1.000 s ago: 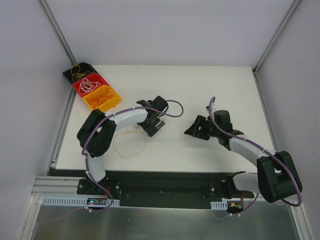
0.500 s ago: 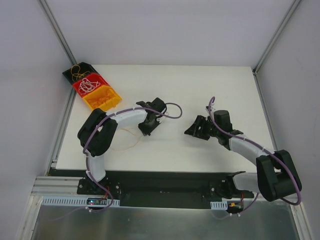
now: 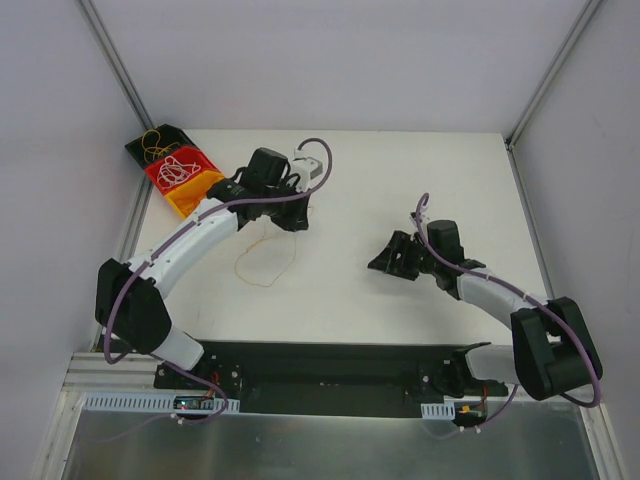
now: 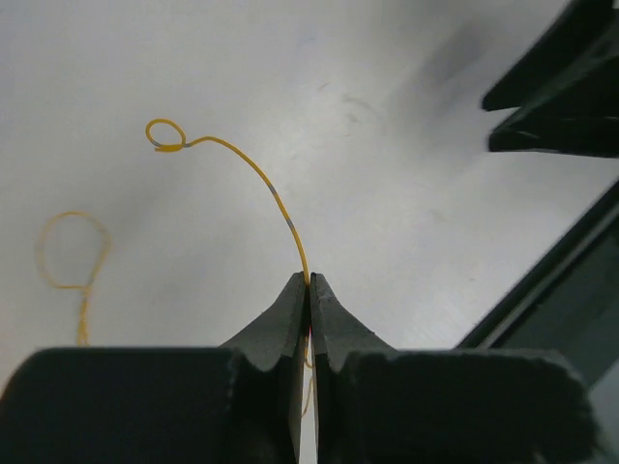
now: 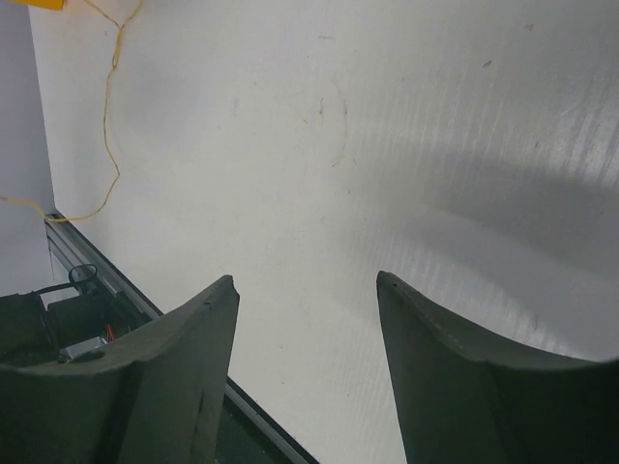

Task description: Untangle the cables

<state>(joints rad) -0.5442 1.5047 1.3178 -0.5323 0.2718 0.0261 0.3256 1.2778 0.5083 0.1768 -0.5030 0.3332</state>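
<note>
Left gripper is pinched tight on the yellow cable, so you're holding it. From the pinch, the strand arcs toward the wrist view's upper left and ends in a tiny curl. In the top view its loop trails below-left of the hand, center-left of frame. The other cables sit in the bins, upper left. Right gripper has its fingers spread and empty and is well apart, so I'd say your left arm's the nearer one.

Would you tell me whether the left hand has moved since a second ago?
Yes. The left hand has moved up the view, away from the arm bases and closer to the orange bin.
</note>
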